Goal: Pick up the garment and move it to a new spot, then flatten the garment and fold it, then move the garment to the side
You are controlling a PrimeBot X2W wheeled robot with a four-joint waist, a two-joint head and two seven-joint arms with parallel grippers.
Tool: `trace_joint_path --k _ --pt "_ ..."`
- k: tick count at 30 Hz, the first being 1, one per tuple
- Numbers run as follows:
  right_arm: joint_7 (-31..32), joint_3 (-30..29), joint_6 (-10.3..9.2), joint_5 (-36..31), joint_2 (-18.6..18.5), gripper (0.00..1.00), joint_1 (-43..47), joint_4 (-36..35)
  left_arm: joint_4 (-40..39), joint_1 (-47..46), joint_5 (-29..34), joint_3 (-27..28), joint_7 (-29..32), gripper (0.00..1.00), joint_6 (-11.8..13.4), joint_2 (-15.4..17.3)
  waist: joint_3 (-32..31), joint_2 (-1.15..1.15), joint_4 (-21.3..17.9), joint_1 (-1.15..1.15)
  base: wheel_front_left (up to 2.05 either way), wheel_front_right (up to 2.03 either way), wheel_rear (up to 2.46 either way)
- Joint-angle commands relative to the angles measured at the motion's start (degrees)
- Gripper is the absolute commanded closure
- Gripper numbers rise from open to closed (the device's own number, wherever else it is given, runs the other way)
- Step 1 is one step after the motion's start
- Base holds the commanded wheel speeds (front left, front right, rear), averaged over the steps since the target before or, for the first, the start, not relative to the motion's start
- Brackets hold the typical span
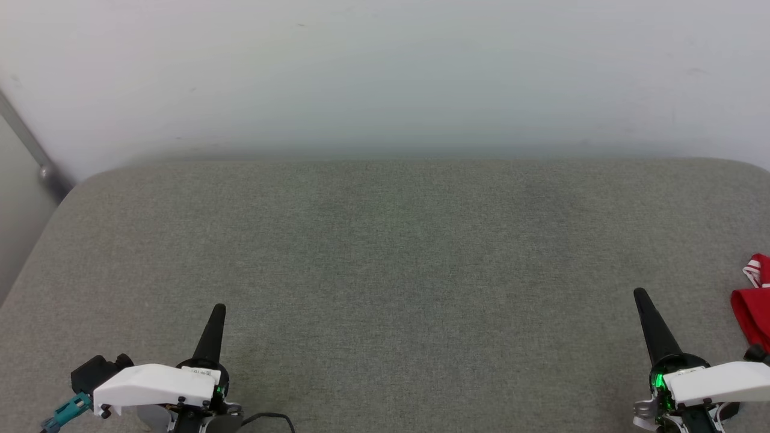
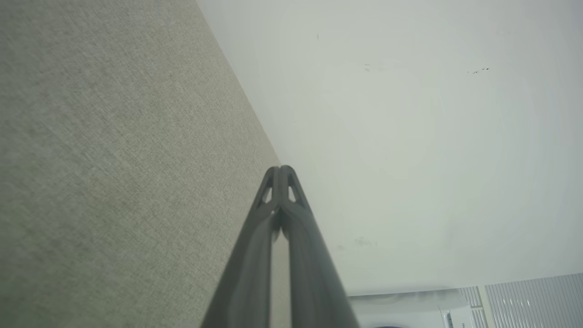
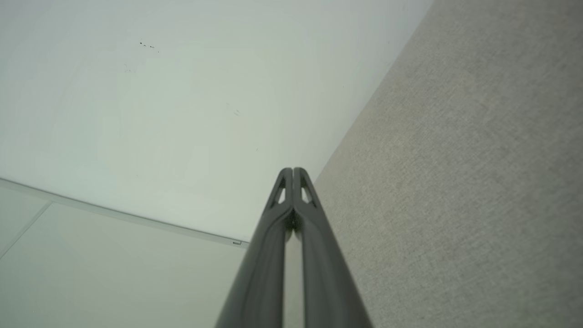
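A small part of the red garment (image 1: 753, 316), with red-and-white striped trim, shows at the right edge of the head view; the rest lies beyond the frame. My right gripper (image 1: 639, 293) sits just to its left at the lower right, fingers pressed together and holding nothing. At the lower left my left gripper (image 1: 219, 308) is shut too, far from the garment. In the left wrist view the shut left gripper (image 2: 281, 168) points along the fabric toward the wall. The right gripper (image 3: 292, 170) looks the same in its own wrist view, tips touching and empty.
The work surface is a wide grey fabric top (image 1: 385, 252) with rounded far corners, set against a pale wall (image 1: 385, 72). A grey metal bar (image 1: 27, 144) runs along the far left. A white appliance (image 2: 410, 310) shows low in the left wrist view.
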Motion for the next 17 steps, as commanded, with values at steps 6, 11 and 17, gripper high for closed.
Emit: trace_joint_path --k 6,11,17 --pt "0.32 -0.28 0.01 3.98 0.11 1.00 -2.05 0.78 0.00 -1.46 -2.86 1.51 1.05 1.00 -1.08 -0.68 0.24 0.00 -0.07 -0.01 0.00 0.00 0.00" --pt "0.40 -0.39 0.00 6.44 0.14 1.00 -2.61 1.48 0.19 -1.76 -4.69 2.35 1.64 1.00 -1.63 -1.23 0.43 0.00 -0.12 -0.01 0.00 0.00 0.00" --pt "0.56 -0.50 0.00 8.77 0.18 1.00 -3.05 2.13 0.38 -1.98 -6.40 3.13 2.28 1.00 -2.14 -1.69 0.62 0.00 -0.18 -0.01 0.00 0.00 0.00"
